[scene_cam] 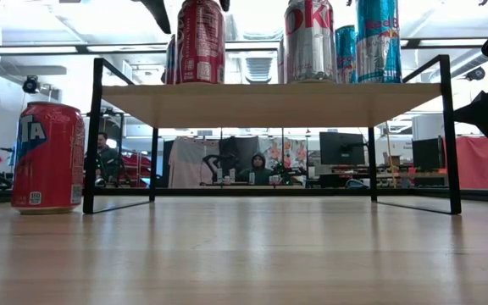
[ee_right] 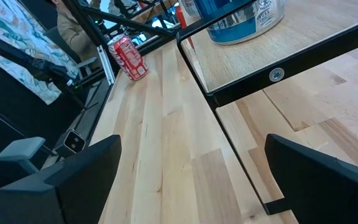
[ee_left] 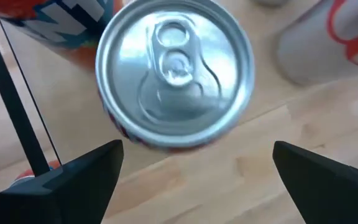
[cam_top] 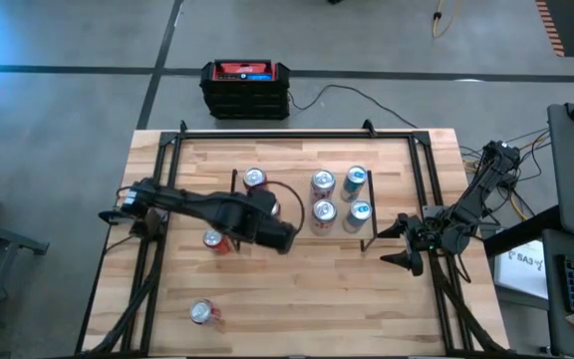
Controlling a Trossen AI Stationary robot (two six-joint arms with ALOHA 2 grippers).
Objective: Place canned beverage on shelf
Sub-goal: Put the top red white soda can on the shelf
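The shelf (cam_top: 302, 237), a low light-wood board on black legs, stands mid-table and shows at eye level in the low view as shelf (scene_cam: 269, 103). Several cans stand upright on it. One is a red can (scene_cam: 200, 41) with a silver top (ee_left: 176, 71), and my left gripper (ee_left: 197, 180) hangs open right above it. Its fingers stand apart on either side, clear of the can. In the high view the left gripper (cam_top: 277, 227) covers most of that can. My right gripper (cam_top: 407, 244) waits open by the shelf's right end, shown in its own wrist view as right gripper (ee_right: 191, 186).
An orange-red can (scene_cam: 47, 157) stands on the table by the shelf's left legs, seen from above as can (cam_top: 212, 239). Another can (cam_top: 202, 312) sits near the front edge. Silver and blue cans (cam_top: 324, 211) fill the shelf's right half. A black-and-red box (cam_top: 246, 88) lies beyond the far edge.
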